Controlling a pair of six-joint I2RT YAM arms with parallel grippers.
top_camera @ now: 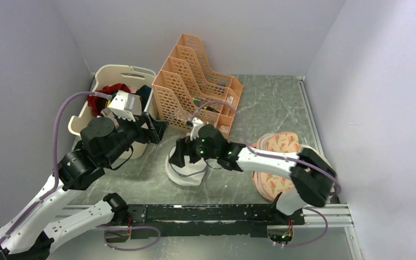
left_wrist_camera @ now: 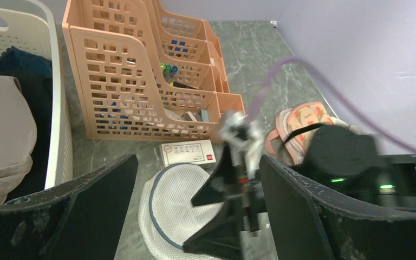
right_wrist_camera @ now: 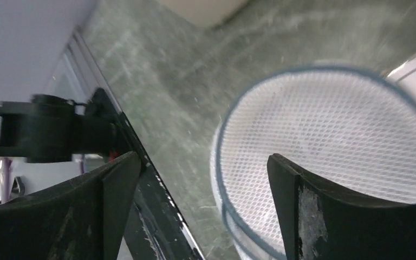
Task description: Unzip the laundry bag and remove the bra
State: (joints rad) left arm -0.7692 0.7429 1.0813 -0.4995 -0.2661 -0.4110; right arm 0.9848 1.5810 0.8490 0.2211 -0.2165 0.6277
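Note:
The laundry bag (top_camera: 187, 174) is a round white mesh drum with a blue zip seam, standing on the table in front of the arms. It also shows in the left wrist view (left_wrist_camera: 170, 211) and the right wrist view (right_wrist_camera: 330, 141). Its top lies flat, and I cannot see any opening. My right gripper (top_camera: 180, 155) is open and hovers over the bag's left rim; in its own view (right_wrist_camera: 206, 211) one finger is over the mesh and the other over bare table. My left gripper (top_camera: 153, 130) is open and empty, raised behind and left of the bag (left_wrist_camera: 195, 214). The bra is in plain view right of the bag.
A peach file rack (top_camera: 195, 86) stands behind the bag, with a small white box (left_wrist_camera: 187, 153) at its foot. A cream basket (top_camera: 108, 81) of clothes is at the far left. The peach printed bra (top_camera: 276, 162) lies right of the bag. A black rail (top_camera: 211, 212) runs along the near edge.

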